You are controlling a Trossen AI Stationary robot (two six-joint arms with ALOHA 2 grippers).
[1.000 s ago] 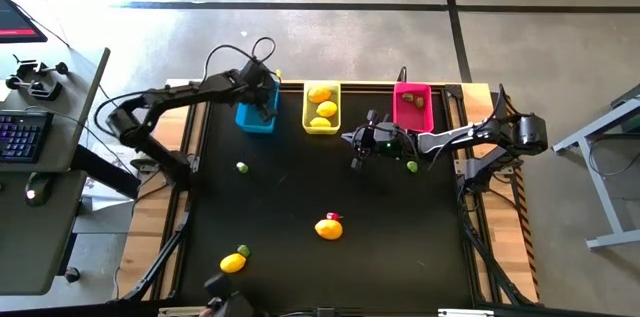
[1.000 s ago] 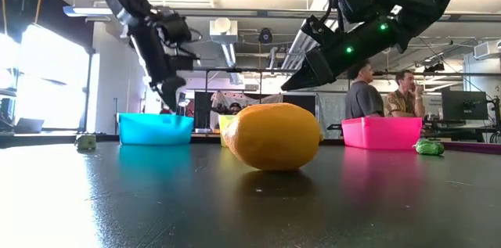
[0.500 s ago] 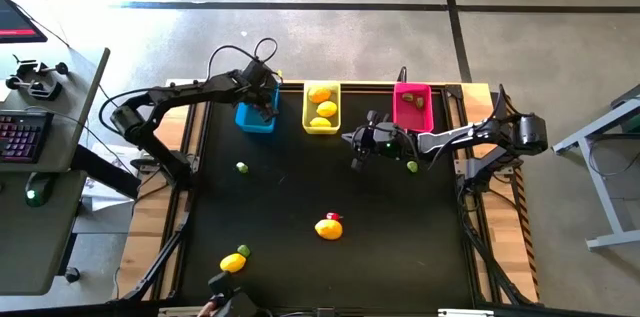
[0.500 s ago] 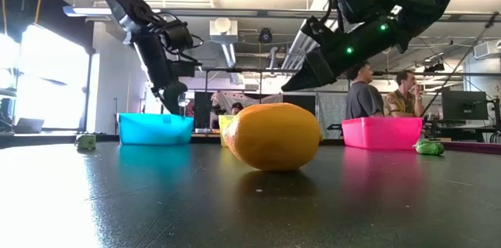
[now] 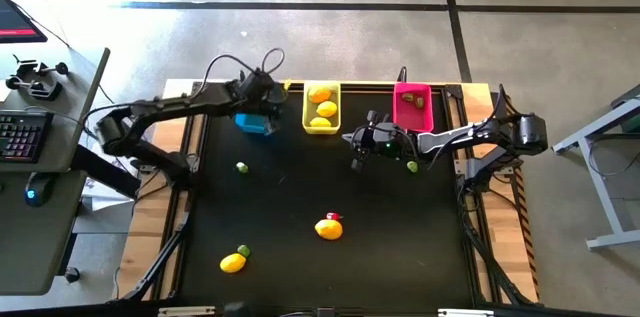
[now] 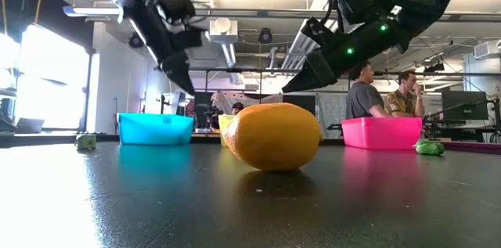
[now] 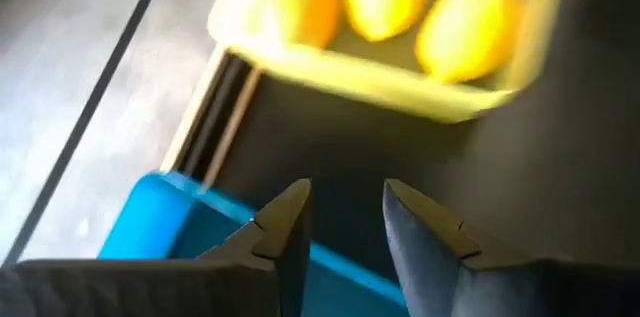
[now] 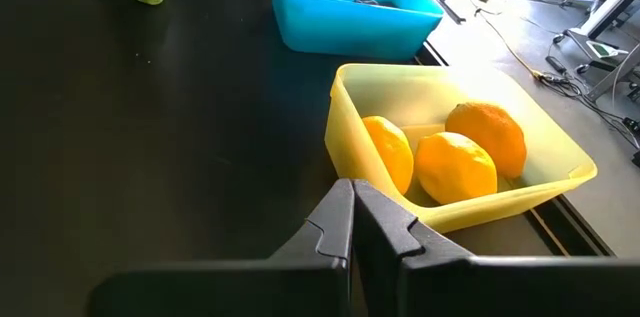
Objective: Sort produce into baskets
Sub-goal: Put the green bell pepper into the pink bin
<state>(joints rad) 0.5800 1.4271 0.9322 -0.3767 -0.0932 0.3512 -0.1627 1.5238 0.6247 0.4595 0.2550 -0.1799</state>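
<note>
even overhead light; window glare left of the blue basket in the low view; left wrist view motion-blurred.

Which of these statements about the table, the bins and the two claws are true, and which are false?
1. The yellow bin holds two lemons and an orange. True.
2. The right claw is open. False: it is shut, with nothing in it.
3. The left claw is above the blue bin. True.
4. The pink bin is between the blue and yellow bins. False: it is at the row's right end.
5. All lemons are binned. False: a lemon and an orange lie on the table.
</note>
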